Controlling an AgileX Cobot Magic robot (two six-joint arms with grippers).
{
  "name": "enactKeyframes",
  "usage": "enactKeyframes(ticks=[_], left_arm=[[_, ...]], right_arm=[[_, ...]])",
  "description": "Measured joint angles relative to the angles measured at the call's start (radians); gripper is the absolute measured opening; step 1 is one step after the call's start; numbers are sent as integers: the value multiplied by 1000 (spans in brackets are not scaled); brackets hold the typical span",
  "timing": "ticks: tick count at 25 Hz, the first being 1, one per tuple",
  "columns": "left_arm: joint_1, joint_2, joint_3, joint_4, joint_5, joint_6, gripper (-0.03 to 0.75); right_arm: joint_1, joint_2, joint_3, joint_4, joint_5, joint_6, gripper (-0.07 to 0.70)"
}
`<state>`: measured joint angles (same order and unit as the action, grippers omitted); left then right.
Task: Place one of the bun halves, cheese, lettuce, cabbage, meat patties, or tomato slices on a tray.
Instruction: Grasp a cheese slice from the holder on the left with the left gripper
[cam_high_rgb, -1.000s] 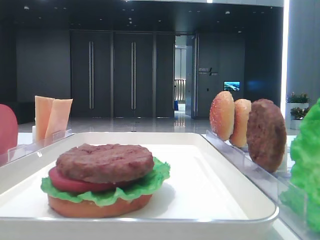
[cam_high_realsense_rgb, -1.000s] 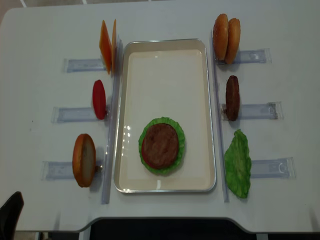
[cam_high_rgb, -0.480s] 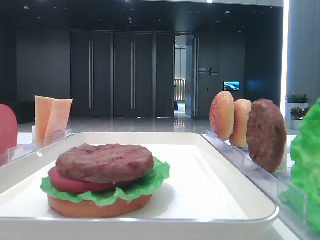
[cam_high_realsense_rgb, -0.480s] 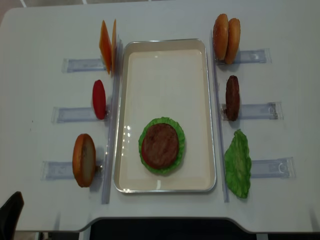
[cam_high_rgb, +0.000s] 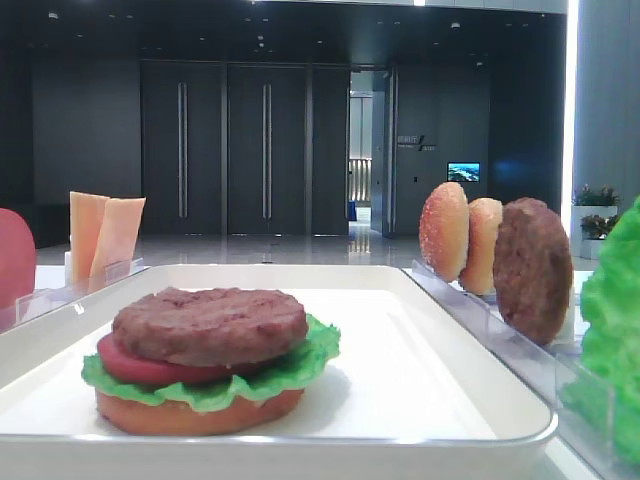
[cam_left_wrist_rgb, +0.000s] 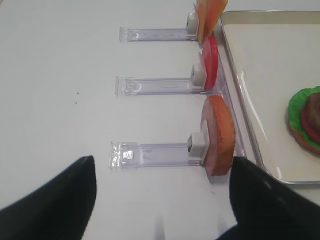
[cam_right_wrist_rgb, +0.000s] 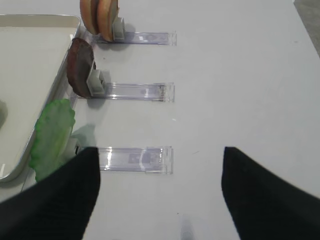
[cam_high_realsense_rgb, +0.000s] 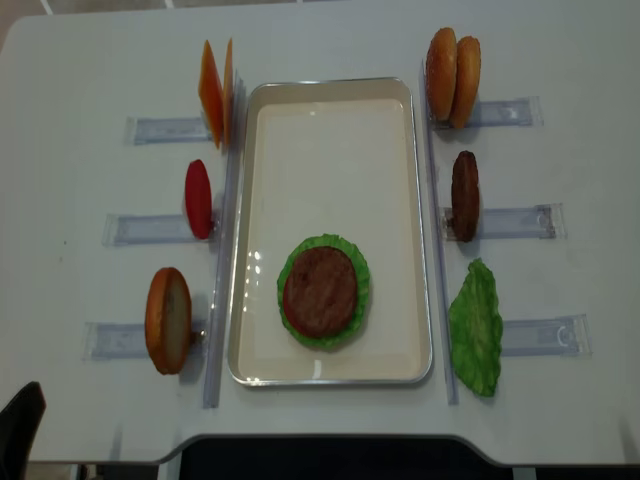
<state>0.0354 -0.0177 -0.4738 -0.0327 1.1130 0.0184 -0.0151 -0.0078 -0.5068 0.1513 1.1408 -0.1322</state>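
Two cheese slices (cam_high_realsense_rgb: 215, 92) stand on edge in a clear rack (cam_high_realsense_rgb: 165, 129) near the far left corner of the tabletop (cam_high_realsense_rgb: 80, 200), just outside the tray's (cam_high_realsense_rgb: 330, 90) far left corner. Below them along that left edge come a tomato slice (cam_high_realsense_rgb: 198, 198) and a bun half (cam_high_realsense_rgb: 167, 320), each upright in its own rack. The left pincer (cam_left_wrist_rgb: 160, 200) hangs over the near left edge with its two dark fingers (cam_left_wrist_rgb: 55, 200) spread wide and nothing between them, the bun half right ahead of it. The tray holds a stack of bottom bun, lettuce, tomato and a meat patty (cam_high_realsense_rgb: 320, 290) toward its near end. I'd guess cheese goes on next: it lies forward of the left pincer, along the rack line, thin edge up, flat faces looking left and right. The right pincer (cam_right_wrist_rgb: 160, 200) is also gaping and empty over the near right edge, well apart from the cheese, so the left arm is the nearer one.
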Motion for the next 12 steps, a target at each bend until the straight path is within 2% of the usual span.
enactKeyframes(ticks=[5,12], left_arm=[[0,78,-34,0,41,-18,633],[0,330,-140,-2,91,-27,633]], right_arm=[[0,0,0,0,0,0,489],[0,0,0,0,0,0,486]])
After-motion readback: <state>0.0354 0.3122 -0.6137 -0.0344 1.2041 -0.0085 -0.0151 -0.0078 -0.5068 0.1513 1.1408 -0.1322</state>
